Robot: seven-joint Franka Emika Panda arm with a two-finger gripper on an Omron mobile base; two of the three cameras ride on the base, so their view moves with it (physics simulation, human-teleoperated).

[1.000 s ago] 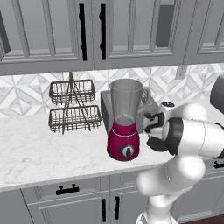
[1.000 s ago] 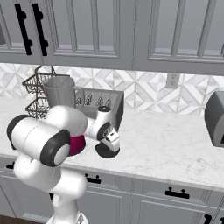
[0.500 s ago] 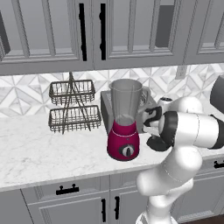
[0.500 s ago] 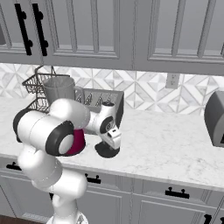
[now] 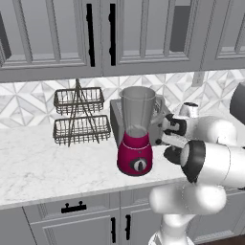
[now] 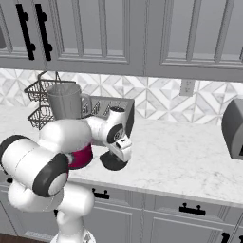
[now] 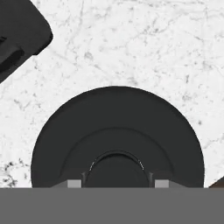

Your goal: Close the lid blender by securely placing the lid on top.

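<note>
Where the white marble counter [image 5: 43, 167] meets the patterned backsplash at the far left stands a two-tier dark wire basket rack [image 5: 79, 117]. To its right is the tall clear grey-tinted blender jar on its rounded magenta base [image 5: 136, 139], its mouth open, with a boxy silver toaster [image 6: 111, 108] just behind it. Right of the blender, the small flat round black lid with a raised centre [image 6: 114, 161] is held just above the counter near the front edge. The white arm's two-finger gripper [image 6: 118, 154] hangs directly over it, and in the hand view the lid [image 7: 117, 138] sits centred, its raised knob between the two fingertips; the fingers have clamped on it. Far right, a rounded grey appliance [image 6: 233, 129] stands at the picture's edge.
</note>
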